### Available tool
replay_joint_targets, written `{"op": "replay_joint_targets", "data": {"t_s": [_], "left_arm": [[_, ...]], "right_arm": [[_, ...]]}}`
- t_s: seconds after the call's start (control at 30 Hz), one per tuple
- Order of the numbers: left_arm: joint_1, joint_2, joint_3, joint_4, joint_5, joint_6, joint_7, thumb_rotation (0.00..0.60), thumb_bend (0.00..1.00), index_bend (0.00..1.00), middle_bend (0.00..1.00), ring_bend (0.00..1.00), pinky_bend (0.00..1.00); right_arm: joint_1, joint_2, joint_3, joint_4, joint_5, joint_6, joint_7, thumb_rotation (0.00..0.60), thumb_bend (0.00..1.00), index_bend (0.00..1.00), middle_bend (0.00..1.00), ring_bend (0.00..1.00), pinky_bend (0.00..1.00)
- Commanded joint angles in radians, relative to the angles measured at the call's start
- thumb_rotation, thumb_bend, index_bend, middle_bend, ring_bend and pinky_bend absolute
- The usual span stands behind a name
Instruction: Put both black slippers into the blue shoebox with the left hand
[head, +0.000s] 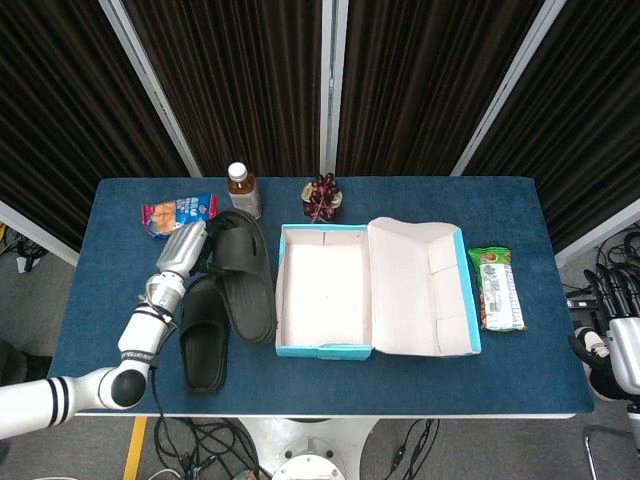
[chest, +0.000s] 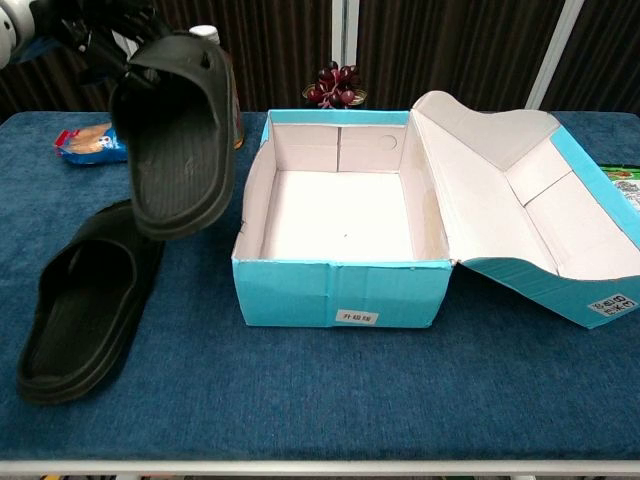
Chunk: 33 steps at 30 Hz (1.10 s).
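My left hand (head: 183, 252) holds one black slipper (head: 243, 274) by its strap, lifted off the table to the left of the blue shoebox (head: 325, 350). In the chest view that slipper (chest: 180, 150) hangs tilted in the air, top toward the camera, with the left hand (chest: 85, 22) at the top left corner. The other black slipper (head: 203, 334) lies flat on the table, left of the box, also seen as the slipper (chest: 85, 303) at lower left. The shoebox (chest: 340, 290) is open and empty, its lid (chest: 520, 205) folded out to the right. My right hand (head: 622, 350) sits at the right edge, off the table.
A bottle (head: 243, 192), a snack bag (head: 179, 214) and a dark bunch of grapes (head: 322, 196) stand along the back. A green packet (head: 496, 288) lies right of the lid. The blue table's front edge (head: 320, 405) runs well below the box.
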Motion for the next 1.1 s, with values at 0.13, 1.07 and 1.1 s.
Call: {"op": "replay_joint_targets", "data": {"t_s": [0.13,1.07,1.1], "left_arm": [[-0.033,-0.142,-0.105,0.196,0.301,-0.125,-0.394,0.6,0.02,0.41,0.46,0.71,0.83],[-0.271,-0.642,-0.097,0.9,0.495,-0.211,-0.82,0.6,0.0,0.39,0.48,0.64,0.79],[-0.274,-0.654,-0.1,0.917,0.49,-0.22,-0.835,0.6,0.0,0.39,0.48,0.64,0.79]], "right_arm": [[0.002,0.018,-0.005,-0.022,0.007,-0.018,-0.014,0.6,0.08,0.0,0.03,0.0,0.0],[0.021,0.058,0.007,-0.101,0.057,-0.06,-0.094,0.6,0.08,0.0,0.03,0.0,0.0],[0.021,0.061,0.008,-0.104,0.057,-0.059,-0.098,0.6,0.08,0.0,0.03,0.0,0.0]]}}
